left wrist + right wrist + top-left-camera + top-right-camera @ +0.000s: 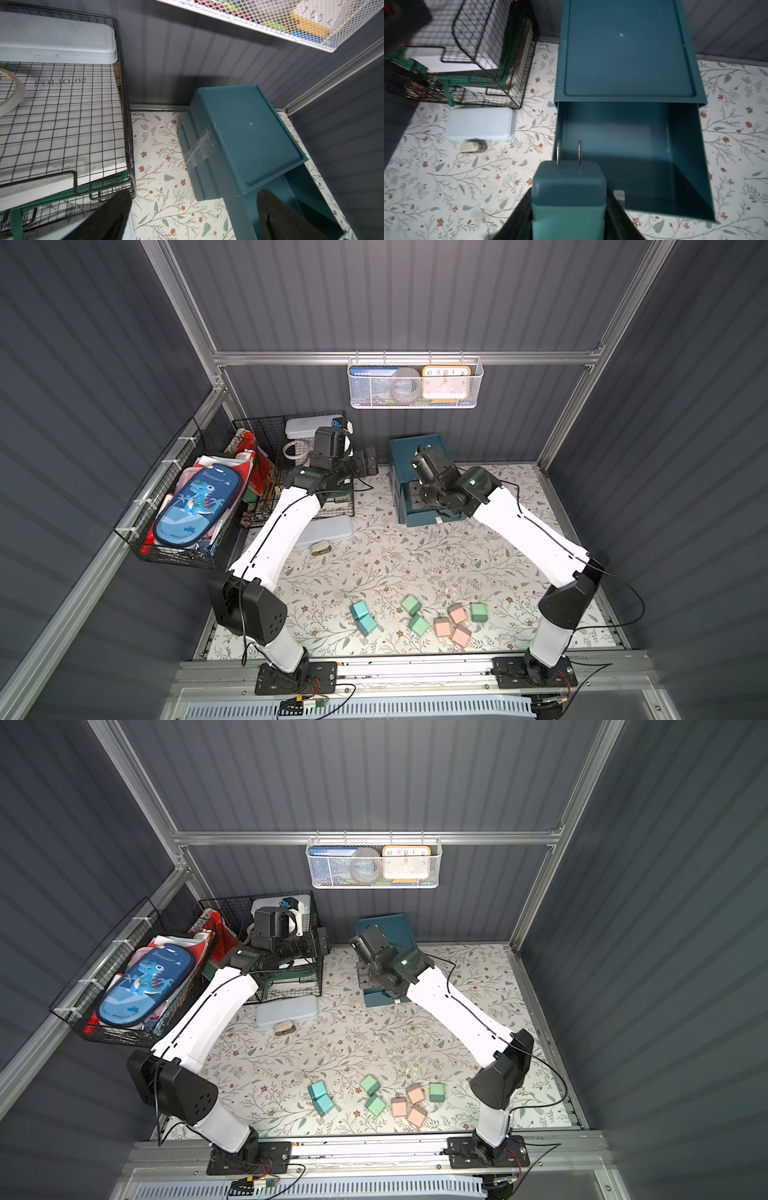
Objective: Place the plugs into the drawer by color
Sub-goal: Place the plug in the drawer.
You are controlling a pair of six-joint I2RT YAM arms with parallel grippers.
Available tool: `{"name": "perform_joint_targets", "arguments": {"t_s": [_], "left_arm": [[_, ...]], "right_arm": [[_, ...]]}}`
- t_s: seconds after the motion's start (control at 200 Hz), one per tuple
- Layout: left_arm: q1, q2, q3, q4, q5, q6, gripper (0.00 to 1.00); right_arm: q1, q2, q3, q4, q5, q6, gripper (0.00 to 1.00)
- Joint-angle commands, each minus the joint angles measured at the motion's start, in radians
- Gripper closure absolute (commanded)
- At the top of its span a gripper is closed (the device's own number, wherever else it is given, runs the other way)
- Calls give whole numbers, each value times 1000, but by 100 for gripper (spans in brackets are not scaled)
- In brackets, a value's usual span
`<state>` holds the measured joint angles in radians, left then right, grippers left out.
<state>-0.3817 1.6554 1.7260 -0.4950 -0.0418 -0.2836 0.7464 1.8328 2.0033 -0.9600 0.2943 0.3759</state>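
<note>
The right gripper (568,207), jaws partway closed, clamps a pastel blue, rounded-cube charger plug (568,187), prongs aimed ahead at the dark teal plastic cabinet (627,52). Its top drawer (633,166) stands pulled out toward 6 o'clock, floor bare, just beyond the plug. The left gripper (194,193), at the cabinet's 9 o'clock, gapes wide and holds nothing. Eight more plugs (411,605) lie at 6 o'clock on the floral-papered table (415,556).

Worktop (415,556): floral-print cover | back edge, middle: teal drawer cabinet (399,452), one drawer pulled out | back-left corner: black wire rack (336,510) | just in front of rack: pale blue case (328,531), small beige item (321,548) touching it | near front edge: two blue plugs (359,610) touching, three green plugs (411,605), three pink plugs (457,613) clustered
</note>
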Motion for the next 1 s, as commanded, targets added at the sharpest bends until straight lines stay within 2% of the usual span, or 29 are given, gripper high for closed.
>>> {"name": "perform_joint_targets", "arguments": {"t_s": [0.0, 0.325, 0.52, 0.996], "left_arm": [[-6, 2, -14, 8, -10, 24, 1], [-6, -3, -51, 26, -3, 39, 1], [-6, -3, -63, 33, 0, 44, 1], [-6, -14, -79, 24, 2, 52, 1]], "right_arm": [[-29, 47, 50, -65, -66, -66, 90], [-106, 142, 104, -117, -171, -97, 87], [-125, 216, 172, -166, -182, -95, 84], [-157, 316, 189, -126, -230, -96, 73]]}}
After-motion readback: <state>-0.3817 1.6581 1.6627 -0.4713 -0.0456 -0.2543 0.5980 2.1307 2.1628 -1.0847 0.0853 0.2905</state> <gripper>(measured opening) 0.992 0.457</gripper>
